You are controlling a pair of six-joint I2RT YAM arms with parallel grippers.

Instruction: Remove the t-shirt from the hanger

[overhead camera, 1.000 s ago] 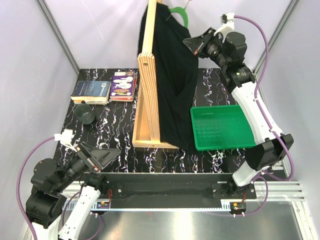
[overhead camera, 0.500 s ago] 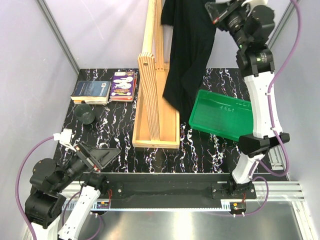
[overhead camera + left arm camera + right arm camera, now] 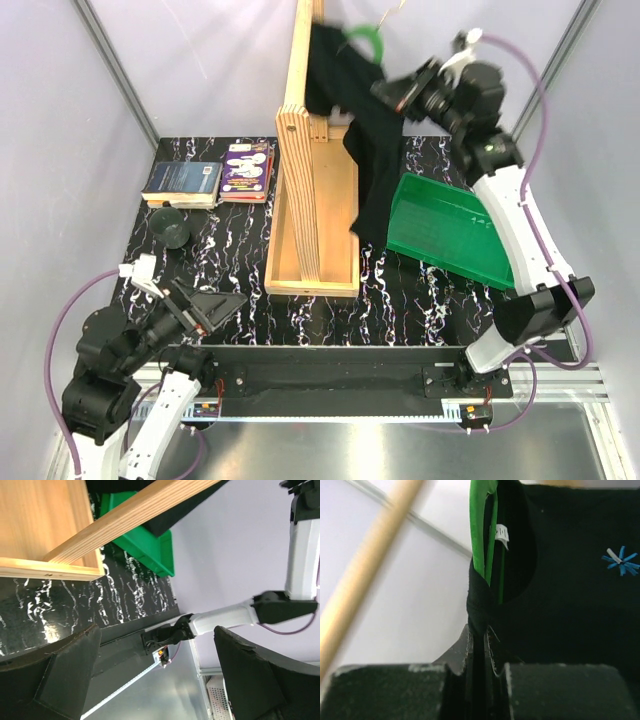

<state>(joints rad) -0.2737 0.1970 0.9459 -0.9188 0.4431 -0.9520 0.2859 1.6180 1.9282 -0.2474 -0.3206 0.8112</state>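
Top external view gives us the black marbled counter (image 3: 240, 270), and on it the tall pale wooden stand (image 3: 300, 180), rising from its trough-shaped base. The black t-shirt (image 3: 365, 110) hangs high against the right side of the stand's top. It drapes down in a narrow fall, and its lowest edge ends near the left rim of the green tray (image 3: 445, 235), which sits askew at the counter's right. The green hanger (image 3: 362, 38) is up at the shirt's top, its hook above the cloth.

In the right wrist view we see the hanger (image 3: 480, 525) running into the neckline of the t-shirt (image 3: 570, 605). The right pincer (image 3: 482, 672) is pressed together on a bunched fold of that black cloth just below the hanger.

The left pincer (image 3: 205, 310) hangs low near its base, well apart from the shirt. In its own view the left pincer (image 3: 155, 680) is spread wide and holds nothing.

At far left lie two stacks of books (image 3: 185, 183) and a small dark round object (image 3: 172, 228).
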